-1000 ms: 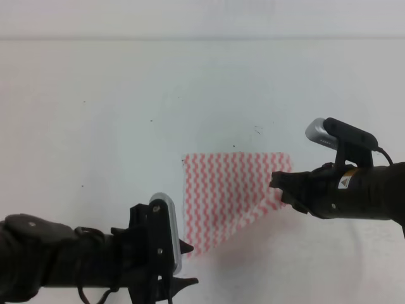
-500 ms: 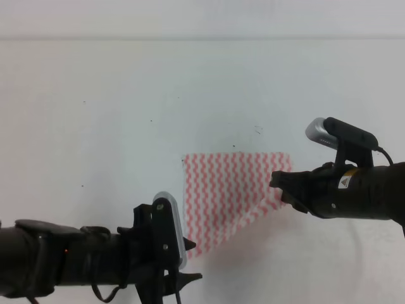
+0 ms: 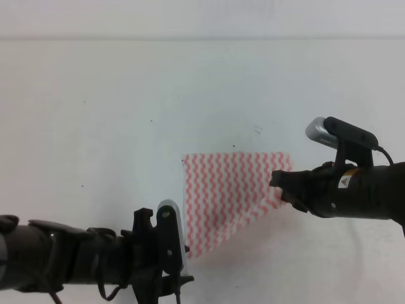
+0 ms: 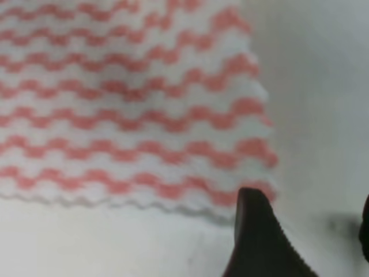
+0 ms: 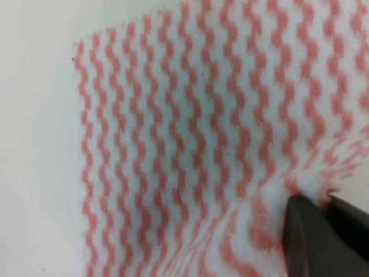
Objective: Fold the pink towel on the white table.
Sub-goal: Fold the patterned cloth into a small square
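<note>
The pink towel (image 3: 228, 196) lies on the white table (image 3: 95, 126) right of centre, its right side lifted into a slanted fold. My right gripper (image 3: 282, 189) is shut on the towel's right edge; in the right wrist view the cloth (image 5: 190, 144) puckers where the dark fingers (image 5: 302, 234) pinch it. My left gripper (image 3: 185, 269) sits low at the towel's near left corner. In the left wrist view it (image 4: 308, 199) is open, one fingertip (image 4: 253, 231) just below the towel's (image 4: 132, 109) corner, the other at the frame's right edge.
A few small dark specks (image 3: 258, 129) dot the table behind the towel. The table's far edge (image 3: 202, 39) runs across the top of the high view. Both black arms reach in from the near corners.
My left arm has dropped lower and slid slightly right, bringing its fingers to the towel's near left corner. The right gripper and the towel have stayed put.
</note>
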Available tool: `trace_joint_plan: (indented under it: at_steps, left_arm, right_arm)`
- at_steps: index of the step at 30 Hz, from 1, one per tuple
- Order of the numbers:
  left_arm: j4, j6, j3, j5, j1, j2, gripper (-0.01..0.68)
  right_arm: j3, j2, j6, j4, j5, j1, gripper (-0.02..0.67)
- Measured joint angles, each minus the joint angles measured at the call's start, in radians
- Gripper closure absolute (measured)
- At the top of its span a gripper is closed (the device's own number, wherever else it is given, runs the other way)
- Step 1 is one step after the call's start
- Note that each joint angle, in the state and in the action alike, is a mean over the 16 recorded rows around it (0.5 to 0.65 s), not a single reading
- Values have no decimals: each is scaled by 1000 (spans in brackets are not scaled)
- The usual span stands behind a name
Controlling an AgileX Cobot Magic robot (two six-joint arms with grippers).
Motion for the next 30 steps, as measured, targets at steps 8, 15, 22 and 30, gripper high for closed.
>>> trace_joint_plan:
  at_steps: [8, 15, 22, 30]
  left_arm:
    - [-1, 2, -33, -13, 0, 37, 331]
    - [-2, -1, -53, -43, 0, 63, 332]
    - [-2, -3, -61, -75, 0, 74, 365]
    - [-2, -8, -63, -80, 0, 75, 504]
  right_arm:
    - [1, -3, -1, -2, -3, -1, 666]
    - [1, -8, -2, -4, -4, -2, 666]
    - [1, -7, -2, -9, -4, -1, 666]
    - [0, -3, -1, -14, -2, -1, 666]
